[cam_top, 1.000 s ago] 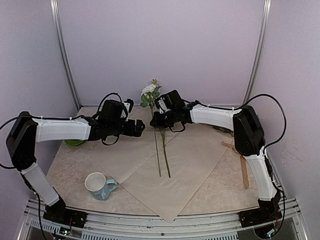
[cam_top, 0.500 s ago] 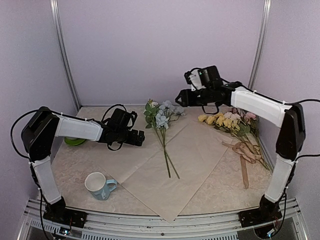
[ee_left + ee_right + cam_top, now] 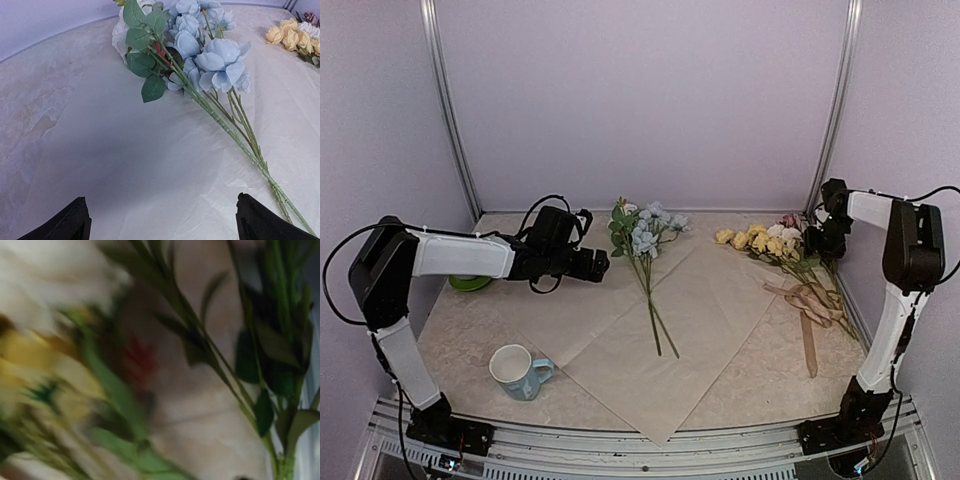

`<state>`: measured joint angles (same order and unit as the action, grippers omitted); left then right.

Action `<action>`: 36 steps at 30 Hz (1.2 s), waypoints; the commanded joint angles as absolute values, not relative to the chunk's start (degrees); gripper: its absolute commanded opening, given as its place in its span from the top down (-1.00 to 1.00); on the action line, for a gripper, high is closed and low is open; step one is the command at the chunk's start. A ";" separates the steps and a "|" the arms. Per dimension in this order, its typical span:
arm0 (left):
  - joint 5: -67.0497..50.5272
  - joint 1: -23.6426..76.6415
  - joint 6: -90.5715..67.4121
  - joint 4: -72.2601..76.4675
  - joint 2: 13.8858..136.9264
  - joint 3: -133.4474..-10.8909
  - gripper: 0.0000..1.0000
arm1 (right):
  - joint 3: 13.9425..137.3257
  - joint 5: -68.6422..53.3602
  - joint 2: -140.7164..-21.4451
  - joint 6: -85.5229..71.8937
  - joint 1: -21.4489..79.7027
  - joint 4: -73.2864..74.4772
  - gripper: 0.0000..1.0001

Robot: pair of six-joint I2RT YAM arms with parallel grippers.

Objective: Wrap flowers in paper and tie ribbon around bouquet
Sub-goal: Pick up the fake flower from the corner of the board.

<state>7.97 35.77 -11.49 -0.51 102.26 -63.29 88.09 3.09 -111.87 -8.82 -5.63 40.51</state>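
Blue and white flowers lie on the peach paper, stems pointing toward the near edge. The left wrist view shows the same blue blooms close ahead. My left gripper hovers low over the paper just left of them, open and empty, its fingertips spread wide. Yellow and pink flowers lie at the far right on the table. My right gripper is right over them; its jaws are hidden. Its wrist view is a blur of yellow blooms and green stems. The tan ribbon lies looped beside those stems.
A white and blue mug stands near the front left, off the paper. A green dish sits under the left arm. Pale lavender walls with metal posts close in the table on three sides.
My right arm has let go of the flower stem it held over the paper and swung to the far right, above the yellow and pink flowers. The left gripper has barely moved.
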 commanded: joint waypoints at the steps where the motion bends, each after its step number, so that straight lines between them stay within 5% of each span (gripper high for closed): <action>1: 8.13 36.28 -10.20 -1.49 98.26 -64.55 -0.97 | 89.21 4.15 -113.96 -5.64 -8.02 43.95 0.07; 3: 8.33 36.90 -9.95 -1.10 96.79 -64.21 -0.98 | 89.70 1.91 -115.53 -4.87 -8.53 44.03 0.22; 22: 9.61 38.32 -8.92 -1.32 95.56 -64.87 -0.98 | 89.33 -4.49 -122.53 -0.23 -8.61 41.72 0.35; 29: 9.46 38.41 -8.88 -1.23 95.81 -64.93 -0.98 | 87.27 -2.42 -121.43 5.16 -7.20 38.18 0.99; 36: 9.42 38.59 -8.70 -1.23 95.67 -64.70 -0.98 | 83.11 6.27 -113.59 10.16 -2.91 30.14 1.00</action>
<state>9.30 38.20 -9.54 -1.15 95.88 -63.35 86.06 0.05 -119.55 6.33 -6.02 36.34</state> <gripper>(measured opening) 0.987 0.022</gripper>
